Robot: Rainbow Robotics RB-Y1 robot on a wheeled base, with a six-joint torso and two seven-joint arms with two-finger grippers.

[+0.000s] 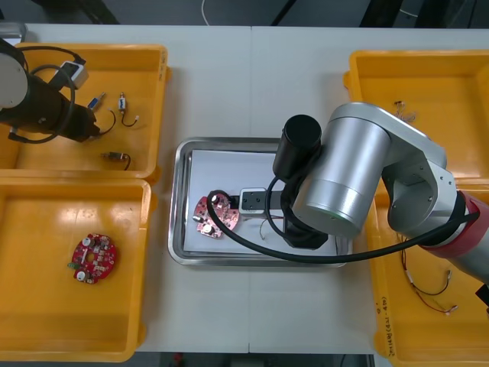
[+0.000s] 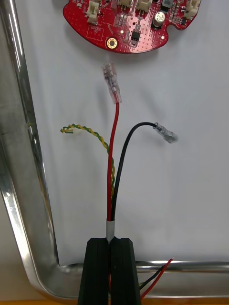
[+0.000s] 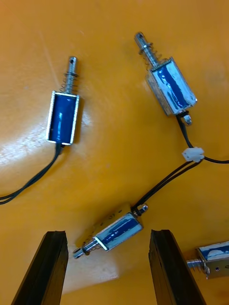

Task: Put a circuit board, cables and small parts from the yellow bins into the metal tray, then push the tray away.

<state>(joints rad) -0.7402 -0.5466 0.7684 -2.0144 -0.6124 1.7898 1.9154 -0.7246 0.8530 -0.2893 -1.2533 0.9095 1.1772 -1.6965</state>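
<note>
Pale tabletop (image 1: 252,321) carries a shiny rectangular metal tray (image 1: 177,229) with a white inside, and every place here is told from that tray. Left of the tray and farther back stands a yellow plastic bin (image 1: 145,57). The left gripper (image 3: 109,236) hangs over its floor with the black fingers (image 3: 47,267) spread well apart. On the floor between them lies one of the small metal parts (image 3: 114,231), a blue-bodied piece with a spring end and thin black leads. Three more such parts lie near it. Left of the tray and nearer, a second yellow bin (image 1: 23,229) holds a round red circuit board (image 1: 94,258) lying flat.

Inside the tray, toward its left side, another round red board (image 1: 216,216) rests on the white lining. Right of that board, the right gripper (image 2: 113,243) sits low over the tray's rim beside a rounded corner. Its fingers are pressed together on a cable bundle (image 2: 114,190) of red, black and twisted yellow-green wires. The free ends fan out over the lining toward the board, and the red wire's clear-sleeved tip stops just short of it.

Right of the tray, the nearer yellow bin (image 1: 390,321) holds thin red and black cables (image 1: 428,289). The farther yellow bin (image 1: 428,69) holds a few items too small to tell.
</note>
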